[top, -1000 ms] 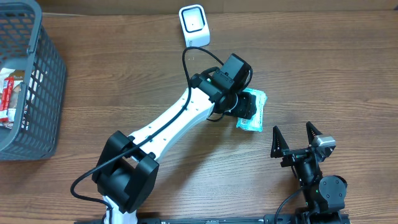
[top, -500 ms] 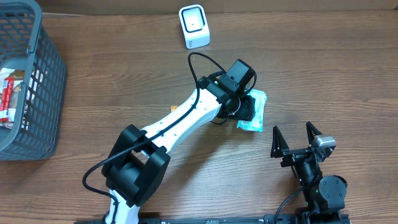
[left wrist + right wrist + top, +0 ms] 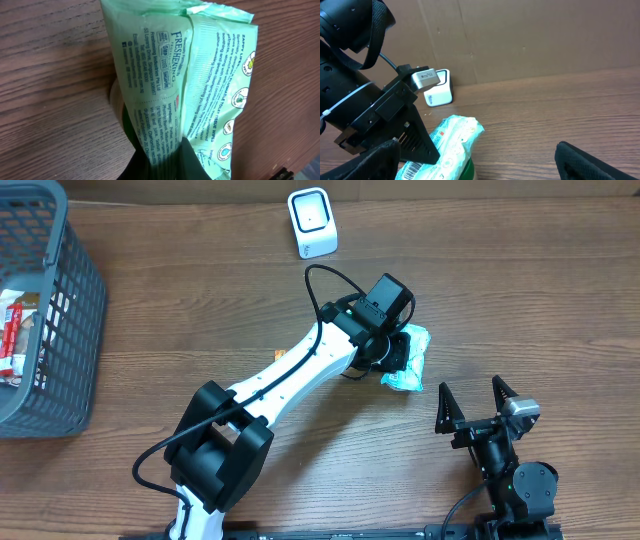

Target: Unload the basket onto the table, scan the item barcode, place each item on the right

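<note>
The item is a light green pack of wet wipes (image 3: 411, 367) lying on a round green thing on the wooden table, right of centre. My left gripper (image 3: 392, 352) is shut on it; in the left wrist view the black fingers (image 3: 192, 162) pinch the pack's (image 3: 190, 75) printed back seam at my left gripper (image 3: 165, 156). The right wrist view shows the pack (image 3: 456, 136) with a barcode (image 3: 415, 170) on its near end. The white scanner (image 3: 312, 220) stands at the table's far edge. My right gripper (image 3: 478, 402) is open near the front edge, holding nothing.
A grey wire basket (image 3: 62, 330) with packaged goods stands at the far left. A dark green round thing (image 3: 468, 168) shows under the pack. A cardboard wall runs behind the scanner (image 3: 439, 92). Bare wood lies between the pack and the scanner.
My left gripper has shut on the pack after shifting slightly right over it. The pack has not been lifted yet. The right arm has not moved.
</note>
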Action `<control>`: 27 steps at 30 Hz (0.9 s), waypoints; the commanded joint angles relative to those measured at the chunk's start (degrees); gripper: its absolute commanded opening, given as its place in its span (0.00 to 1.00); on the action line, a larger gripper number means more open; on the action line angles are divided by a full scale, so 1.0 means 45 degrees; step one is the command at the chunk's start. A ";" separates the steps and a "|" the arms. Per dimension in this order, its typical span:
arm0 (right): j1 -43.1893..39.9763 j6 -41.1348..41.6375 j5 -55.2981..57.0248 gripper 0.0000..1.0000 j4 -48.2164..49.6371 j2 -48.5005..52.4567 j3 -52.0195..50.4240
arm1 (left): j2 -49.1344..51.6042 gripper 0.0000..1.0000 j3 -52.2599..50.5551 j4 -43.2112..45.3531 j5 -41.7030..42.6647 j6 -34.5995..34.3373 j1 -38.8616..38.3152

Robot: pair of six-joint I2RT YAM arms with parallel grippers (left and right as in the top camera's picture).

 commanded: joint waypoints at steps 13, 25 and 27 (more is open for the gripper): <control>-0.0034 0.0044 0.0126 1.00 0.0034 -0.0117 -0.0136 | -0.1409 0.04 0.0413 0.0379 0.1632 0.0029 0.0675; -0.0034 0.0044 0.0126 1.00 0.0034 -0.0117 -0.0136 | -0.1923 0.04 0.0408 -0.0418 0.1253 0.0126 0.1860; -0.0034 0.0044 0.0121 1.00 0.0034 -0.0117 -0.0136 | -0.1923 0.04 0.0408 -0.0967 0.0568 0.0121 0.2108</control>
